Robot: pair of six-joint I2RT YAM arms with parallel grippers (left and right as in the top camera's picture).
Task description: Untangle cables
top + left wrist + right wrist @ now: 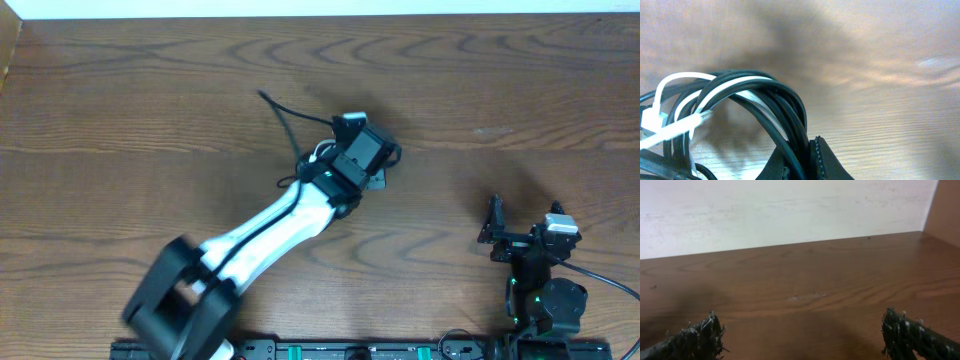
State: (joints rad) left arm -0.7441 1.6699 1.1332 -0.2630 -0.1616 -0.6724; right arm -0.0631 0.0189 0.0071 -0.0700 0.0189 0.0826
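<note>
Black rubber comes first in the left wrist view: one pad (824,161) of the left gripper (362,150) sits at the very bottom, pressed against the cables (747,92); the other pad shows partly to the left of them; the jaws are squeezed tight on the bunch. Just past the pad the black cables (790,107) arch up in a loop; the white cable (722,90) runs in among them, so the cords touch and cross each other; behind them is only the blurry wooden table (880,60) with a dark shadow on it.

From above you cannot see that grip, because the black gripper body covers it; but this view shows where the bunch lies. The white left arm (280,225) reaches out from the near edge to about the middle of the table; the cables sit just to the left of the gripper; the gripper's own black camera cord loops out toward the far side.

Only the right wrist view shows the right gripper (800,350) up close; its two rough black fingers (690,340) stand in the bottom corners, very wide apart, with bare wood between them; farther off is more table, then a white wall (790,210). The overhead view shows this gripper near the right front of the table, well apart from the cables.
</note>
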